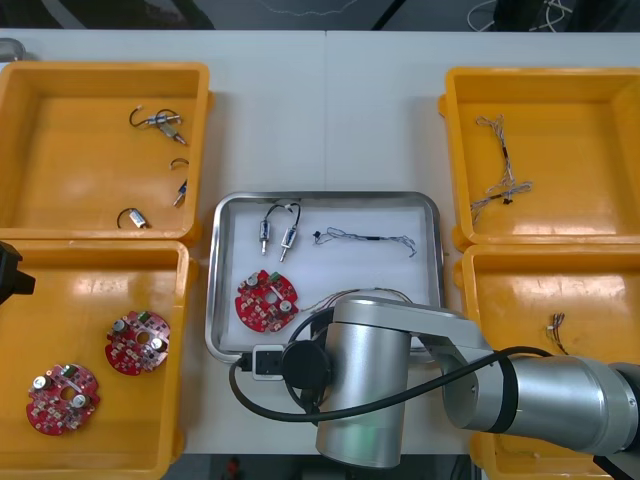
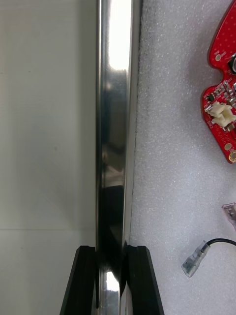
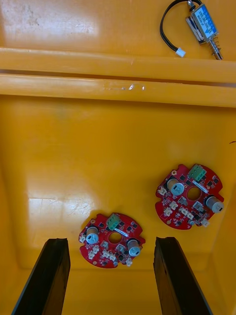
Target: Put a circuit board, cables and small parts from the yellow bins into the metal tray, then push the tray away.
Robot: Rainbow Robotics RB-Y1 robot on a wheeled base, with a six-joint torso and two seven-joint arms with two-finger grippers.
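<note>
Where the metal tray's (image 1: 325, 196) near rim runs as a bright, mirror-smooth strip in the right wrist view, the right gripper (image 2: 109, 248) is clamped on it, one flat black finger on the table side and one inside, with the thin steel edge between them. The tray is a rounded-corner rectangle sitting mid-table (image 1: 330, 110) between the yellow bins, and it is lined with a white, grainy sheet (image 2: 167, 147). On that liner lie a round red circuit board (image 1: 266, 299) with a scalloped edge and silvery cylindrical components, two small metal parts (image 1: 265, 232) with looping black leads, and a thin dark cable (image 1: 365, 238) stretched along the far side. A clear plastic connector (image 2: 195, 258) on a black wire rests just beside the inner finger. In the front view the right arm's smooth silver housing (image 1: 365, 390) covers the tray's near right corner. The left gripper (image 3: 112, 240) hangs over the near-left bin (image 1: 90, 290), its jaws wide apart with nothing held. On the bin's glossy plastic floor below lie one spare board (image 3: 112, 239) and a second board (image 3: 189, 197). Past the bin's thick moulded rim, a boxy metal part (image 3: 201, 22) with a curled black lead lies in the far-left bin (image 1: 20, 150). Wispy twisted cables (image 1: 500, 165) lie in the far-right bin (image 1: 560, 100).
</note>
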